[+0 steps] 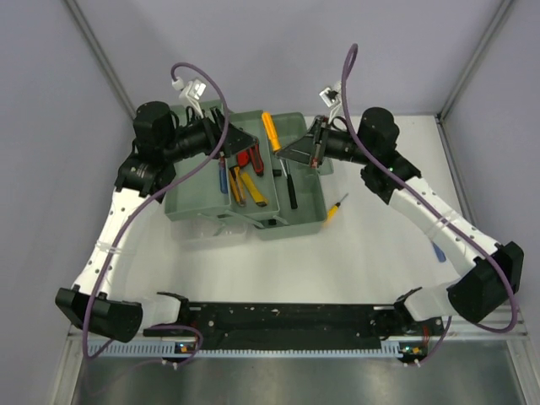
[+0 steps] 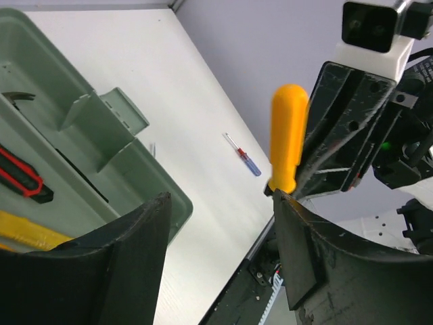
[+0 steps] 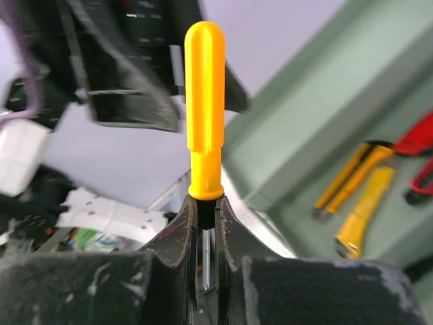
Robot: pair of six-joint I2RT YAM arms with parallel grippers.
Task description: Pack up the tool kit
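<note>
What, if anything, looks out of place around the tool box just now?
Two small screwdrivers lie loose on the table, outside the green tool box: a yellow screwdriver beside its right wall and a blue-handled screwdriver farther right, near the right arm. The right end effector grips an orange-handled screwdriver.

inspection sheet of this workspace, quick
surface: white table, no spills seen
job's things: green tool box open, holding red pliers and yellow knives; small yellow screwdriver and blue screwdriver lie on the table outside it
clutter: nothing seen
grippers: left gripper open, empty; right gripper shut on the shaft of the orange screwdriver
cables: purple cables run along both arms
surroundings: grey walls on three sides
</note>
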